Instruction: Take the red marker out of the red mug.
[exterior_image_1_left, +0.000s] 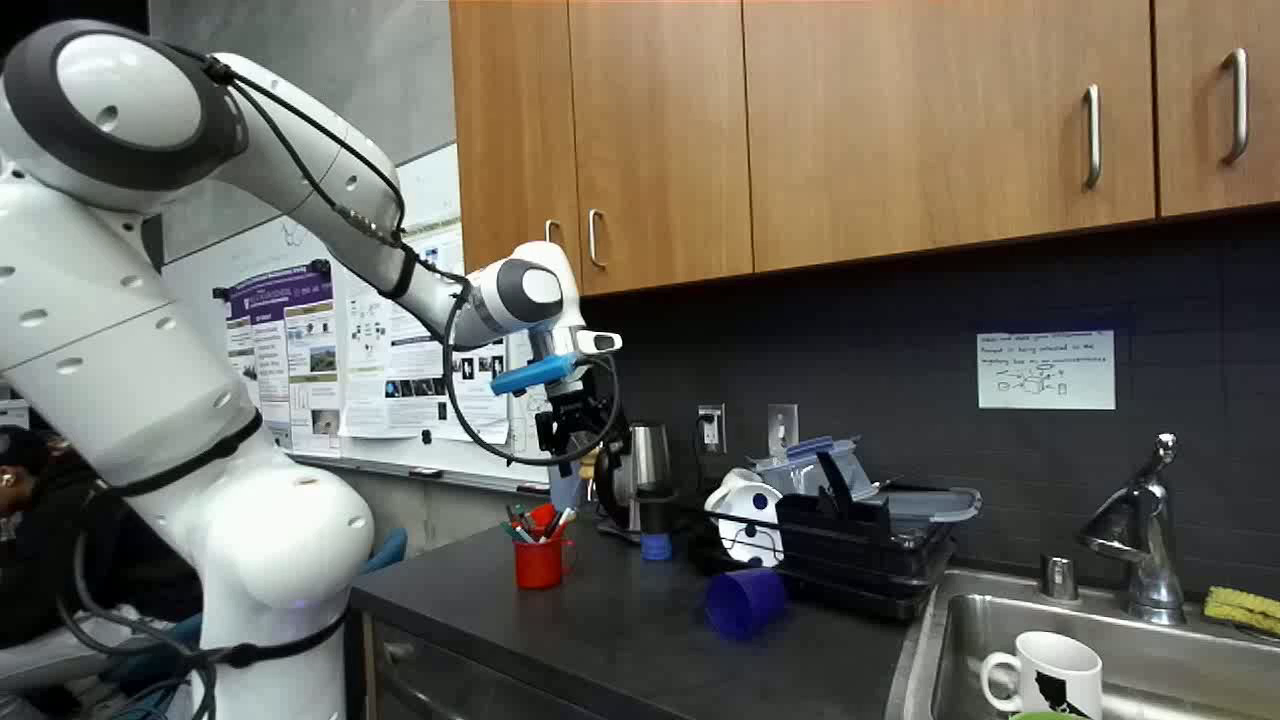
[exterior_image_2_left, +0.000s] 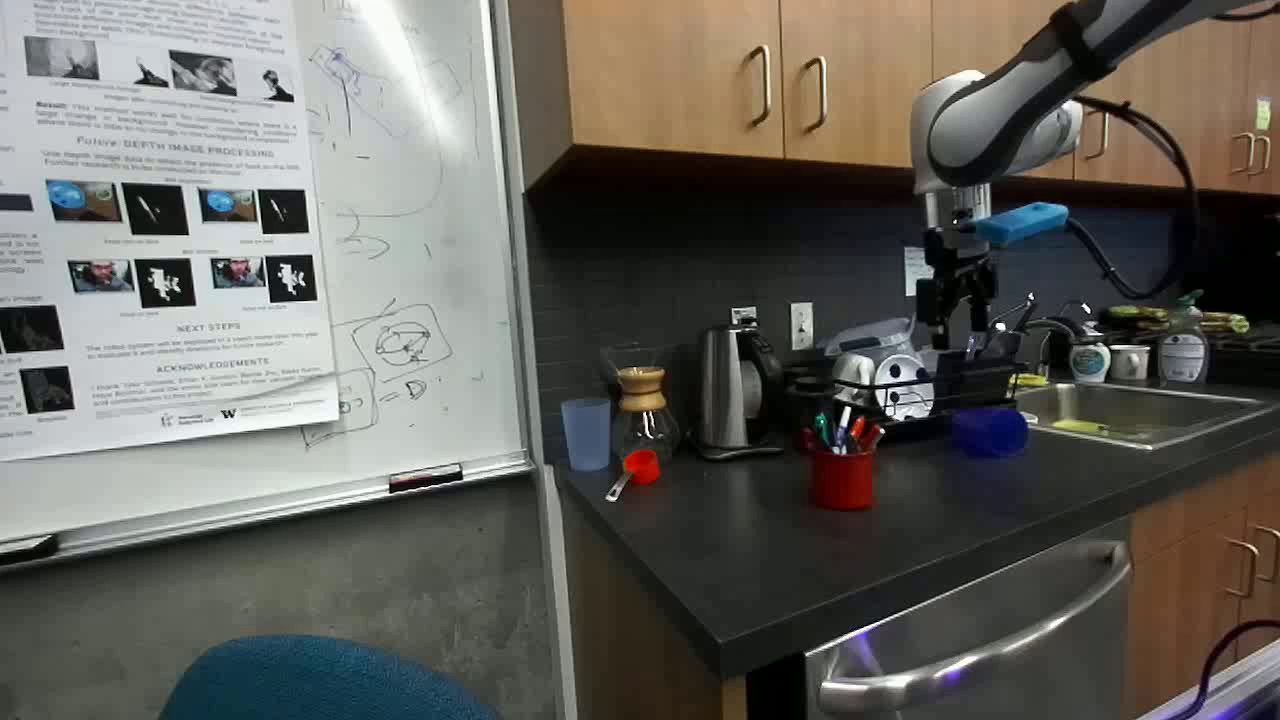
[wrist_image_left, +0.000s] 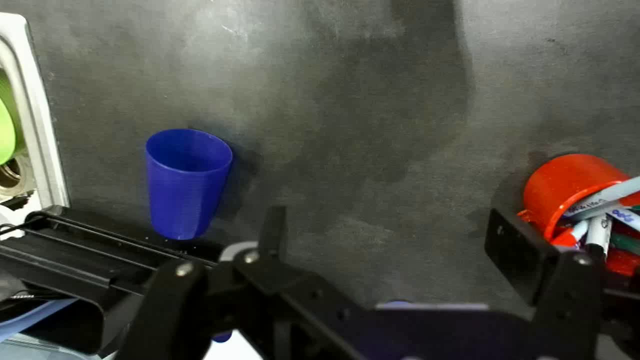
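The red mug (exterior_image_1_left: 539, 566) stands upright on the dark counter with several pens in it; it also shows in the other views (exterior_image_2_left: 842, 481) (wrist_image_left: 575, 182). A reddish marker (exterior_image_2_left: 873, 438) leans out at the mug's rim among green, white and other red pens. In the wrist view a red-and-white marker (wrist_image_left: 571, 236) shows in the mug's mouth; I cannot tell whether it is the same one. My gripper (exterior_image_2_left: 960, 335) is open and empty, pointing down, high above the counter and to one side of the mug. In the wrist view the right finger of the gripper (wrist_image_left: 386, 225) partly overlaps the mug.
A blue cup (wrist_image_left: 186, 195) lies on the counter by the black dish rack (exterior_image_1_left: 850, 545). A kettle (exterior_image_2_left: 722, 390), a glass carafe (exterior_image_2_left: 645, 425), a red scoop (exterior_image_2_left: 641, 466) and a pale blue cup (exterior_image_2_left: 586, 434) stand beyond the mug. A white mug (exterior_image_1_left: 1062, 665) is in the sink (exterior_image_1_left: 1180, 650).
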